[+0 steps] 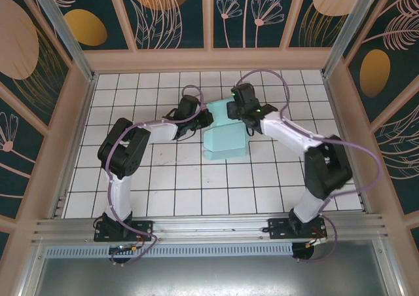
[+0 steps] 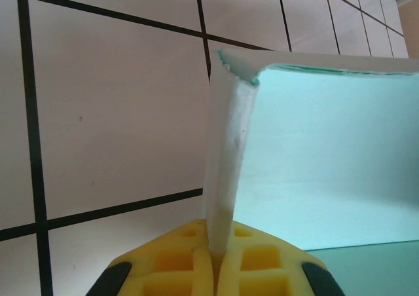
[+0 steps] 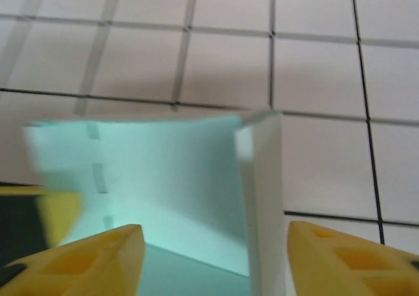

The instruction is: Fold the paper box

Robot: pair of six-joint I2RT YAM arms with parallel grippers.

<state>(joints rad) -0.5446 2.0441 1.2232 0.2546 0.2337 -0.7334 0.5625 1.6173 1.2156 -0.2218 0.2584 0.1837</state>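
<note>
The box (image 1: 226,137), of pale mint card, is seen from above lying on the white tiled table (image 1: 170,191), near the middle and a little toward the far side. It is partly formed: a broad flat panel lies toward the arms, and folded parts stand up at the far end, where both tools meet it.

The left tool (image 1: 206,119) is brought in from the left. In the left wrist view this tool (image 2: 213,253) is closed tight on a thin flap (image 2: 226,158) of the box (image 2: 327,158). The flap is pinched between the yellow pads (image 2: 258,260) and rises upright from them, bending at its top edge into the wider mint panel to the right. The table (image 2: 111,112) is seen behind it.

The right tool (image 1: 230,111) is placed at the far right of the box. In the right wrist view this tool (image 3: 215,234) is held wide, with its yellow fingers (image 3: 98,257) well apart. An upright wall (image 3: 262,198) of the box (image 3: 163,178) stands between them, nearer the right finger. Whether either finger touches the card cannot be told. That view is somewhat blurred.
</note>
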